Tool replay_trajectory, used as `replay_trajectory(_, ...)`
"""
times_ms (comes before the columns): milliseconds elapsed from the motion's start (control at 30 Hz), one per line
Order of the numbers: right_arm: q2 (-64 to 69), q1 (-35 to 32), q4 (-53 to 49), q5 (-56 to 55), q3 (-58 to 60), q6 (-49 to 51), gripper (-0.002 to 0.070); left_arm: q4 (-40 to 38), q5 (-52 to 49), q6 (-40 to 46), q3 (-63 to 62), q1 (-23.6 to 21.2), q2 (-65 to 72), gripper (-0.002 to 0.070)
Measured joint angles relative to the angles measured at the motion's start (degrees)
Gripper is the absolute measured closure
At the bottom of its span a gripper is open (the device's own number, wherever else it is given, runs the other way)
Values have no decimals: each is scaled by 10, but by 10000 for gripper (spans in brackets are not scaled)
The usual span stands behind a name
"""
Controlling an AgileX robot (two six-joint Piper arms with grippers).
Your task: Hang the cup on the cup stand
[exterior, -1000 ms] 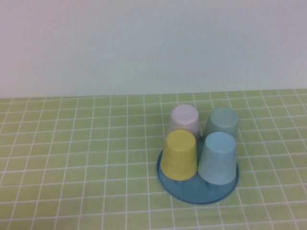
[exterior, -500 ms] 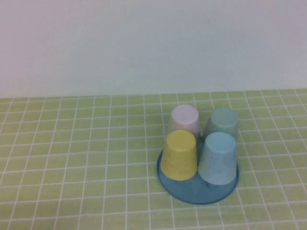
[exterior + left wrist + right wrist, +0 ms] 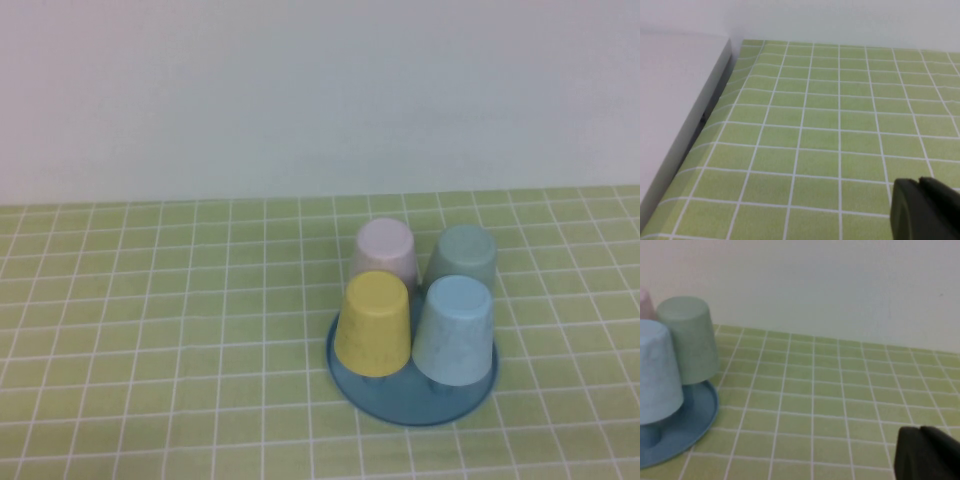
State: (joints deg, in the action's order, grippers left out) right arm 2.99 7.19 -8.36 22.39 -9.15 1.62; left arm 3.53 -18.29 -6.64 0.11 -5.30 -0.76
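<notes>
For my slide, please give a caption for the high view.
Four upturned cups, including the sky-blue cup, on the cup stand.

Sky-blue cup (image 3: 454,330), yellow cup (image 3: 374,323), pale pink cup (image 3: 385,250), teal-green cup (image 3: 463,257), blue cup stand (image 3: 400,405), white-gridded green tablecloth (image 3: 150,320).

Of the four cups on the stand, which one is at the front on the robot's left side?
The yellow cup. It stands upside down at the front left of the cup stand, beside the sky-blue cup; pink and teal-green cups are behind.
</notes>
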Motion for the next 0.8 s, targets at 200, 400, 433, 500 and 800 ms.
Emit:
replay_trajectory(200,-36,-90,42,-112,75,-20,676,0,0,0,0,0,0,677)
replay_trajectory(400,-36,-105,45,-136,107,-16,676,0,0,0,0,0,-8,677)
replay_trajectory(433,-36,-105,45,-129,107,-16,676,0,0,0,0,0,0,677)
replay_trajectory(500,-36,-105,45,-110,107,-16,676,0,0,0,0,0,0,676)
replay_trajectory(800,-36,-95,46,-29,107,-16,676,0,0,0,0,0,0,676)
